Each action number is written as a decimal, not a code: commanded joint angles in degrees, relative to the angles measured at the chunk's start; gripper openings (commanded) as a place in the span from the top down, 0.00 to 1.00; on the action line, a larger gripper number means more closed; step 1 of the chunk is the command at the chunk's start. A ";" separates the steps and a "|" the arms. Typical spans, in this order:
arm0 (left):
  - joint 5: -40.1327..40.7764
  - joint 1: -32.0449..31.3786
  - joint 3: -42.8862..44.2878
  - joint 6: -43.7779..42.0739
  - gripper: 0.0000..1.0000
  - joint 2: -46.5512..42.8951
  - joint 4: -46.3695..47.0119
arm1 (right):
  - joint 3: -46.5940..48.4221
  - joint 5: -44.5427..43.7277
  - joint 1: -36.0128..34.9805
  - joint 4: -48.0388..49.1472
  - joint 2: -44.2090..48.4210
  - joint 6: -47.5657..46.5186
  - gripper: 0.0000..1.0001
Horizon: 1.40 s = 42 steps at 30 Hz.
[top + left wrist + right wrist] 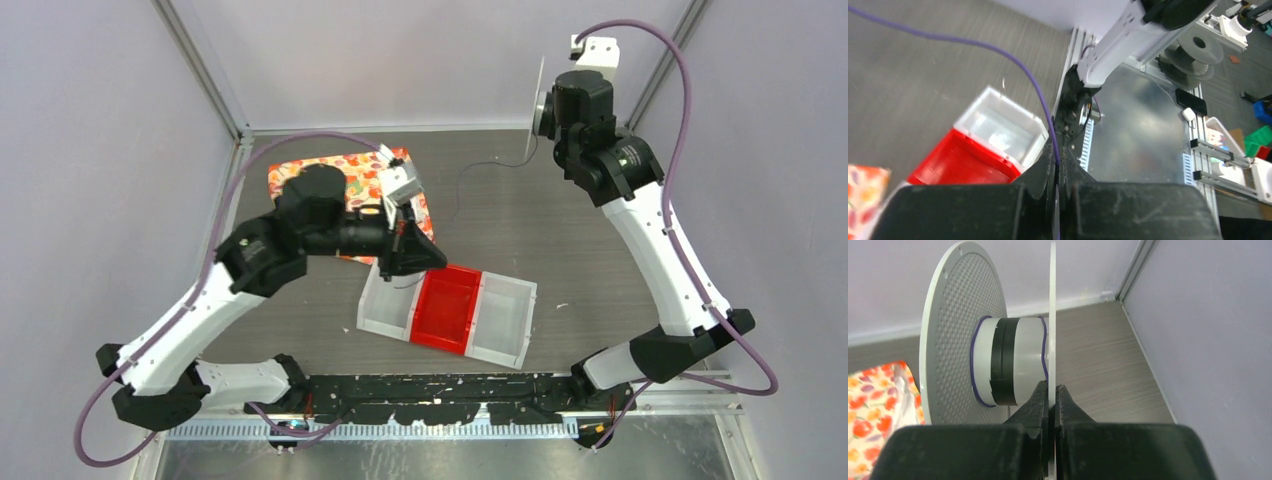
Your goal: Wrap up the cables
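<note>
At the back right corner of the enclosure, a white plastic spool with a perforated disc flange (955,340) is held up off the grey wood-grain tabletop (580,240), close to both lilac walls. The right gripper (1052,392) is clamped on the thin edge of the spool's nearer flange, jaws pressed together with only the flange between them. A few turns of the thin violet-blue cable (1042,347) are seen wound on the white hub, on either side of a black band.

From the spool the cable is traced leftward as a fine dark line over the open middle of the table, then down towards the left gripper (1056,167). Its jaws are closed on the cable, which leaves the fingertips and curves away over the table.

The left gripper is positioned over the back edge of a three-compartment plastic tray (503,320) — white, red, white — above its left white compartment and just beside the near corner of a floral-patterned sheet (300,175). The tray is set askew to the table edges. Bare tabletop is left between the tray and the right arm, and behind the tray up to the back wall.
</note>
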<state>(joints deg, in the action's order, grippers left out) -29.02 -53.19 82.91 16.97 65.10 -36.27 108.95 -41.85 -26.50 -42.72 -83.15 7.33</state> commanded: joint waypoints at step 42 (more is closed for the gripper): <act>-15.95 32.59 18.56 23.81 1.00 25.69 40.65 | -16.59 51.67 -10.08 -14.78 25.16 3.68 1.00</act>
<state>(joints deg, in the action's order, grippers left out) -43.16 -22.65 106.59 35.14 89.47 -2.04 88.20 6.15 -36.27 -64.66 -62.94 8.12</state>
